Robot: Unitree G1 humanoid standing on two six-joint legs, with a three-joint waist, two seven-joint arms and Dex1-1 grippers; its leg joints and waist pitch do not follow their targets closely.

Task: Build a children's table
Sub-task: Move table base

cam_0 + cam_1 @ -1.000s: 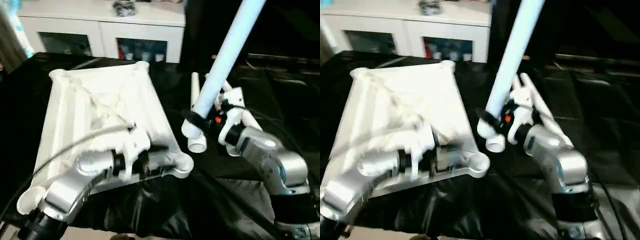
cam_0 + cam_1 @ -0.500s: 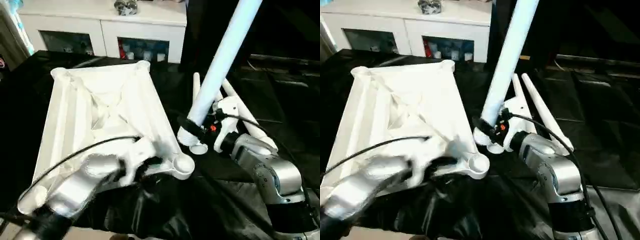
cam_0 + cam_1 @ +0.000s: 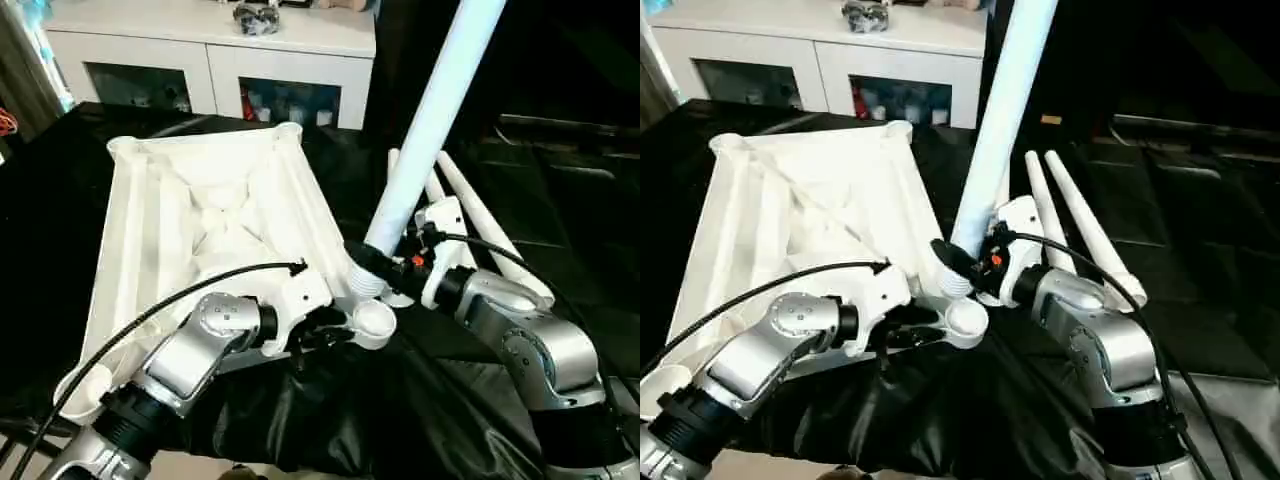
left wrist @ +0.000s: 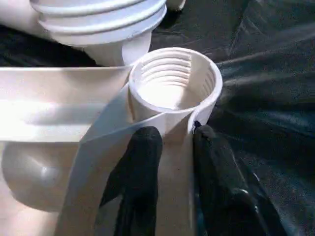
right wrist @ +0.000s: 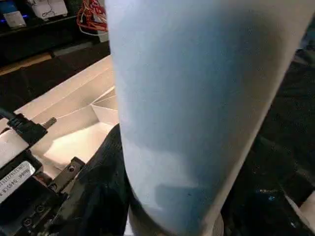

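The white table top [image 3: 200,210] lies upside down on black cloth, ribs up. Its near right corner socket [image 3: 373,320] is empty, and its inner thread [image 4: 172,83] shows. My left gripper [image 3: 325,330] sits just left of that socket, its two black fingers [image 4: 140,162] shut on the top's thin edge wall. My right gripper [image 3: 372,262] is shut on a long white leg [image 3: 430,120], held upright and leaning right. The leg's threaded end [image 3: 362,285] hangs just beside and above the socket, apart from it.
Three loose white legs [image 3: 480,220] lie on the black cloth [image 3: 400,420] right of the table top, behind my right forearm. A white cabinet with glass doors [image 3: 210,50] stands at the back. The table's front edge runs close below my arms.
My left gripper slid right along the near edge to the corner socket and closed on the wall. My right gripper brought the leg's threaded end left and down, next to the socket.
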